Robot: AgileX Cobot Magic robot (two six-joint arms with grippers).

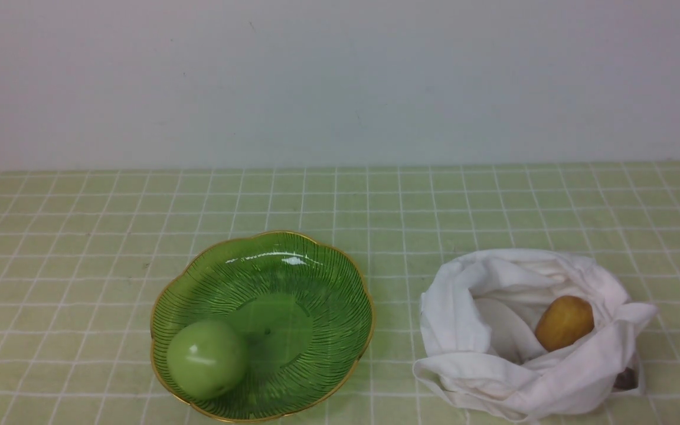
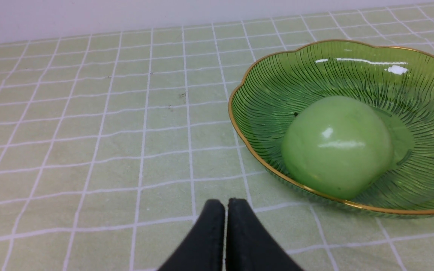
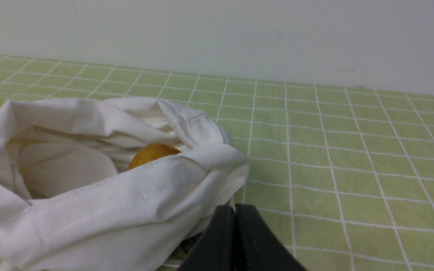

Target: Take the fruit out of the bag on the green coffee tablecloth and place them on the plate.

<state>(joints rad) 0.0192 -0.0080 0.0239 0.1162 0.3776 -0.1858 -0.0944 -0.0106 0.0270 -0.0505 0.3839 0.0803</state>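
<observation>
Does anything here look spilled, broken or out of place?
Nothing stands out. The glossy light-green apple-like fruit sits inside the ribbed green glass plate, off to its near-left edge. The oval yellow-brown fruit lies in the open, crumpled white cloth bag. Nothing is spilled or damaged.

- Left gripper [image 2: 226, 205] is sitting with its two black fingers [image 2: 207, 241] pressed flat together, nothing pinched between them, only a thin seam showing.
- Right gripper [image 3: 234, 210] is doing the same: dark fingers [image 3: 254, 244] closed tight against each other, holding nothing.
- Neither arm is showing up in the front view at all.
</observation>
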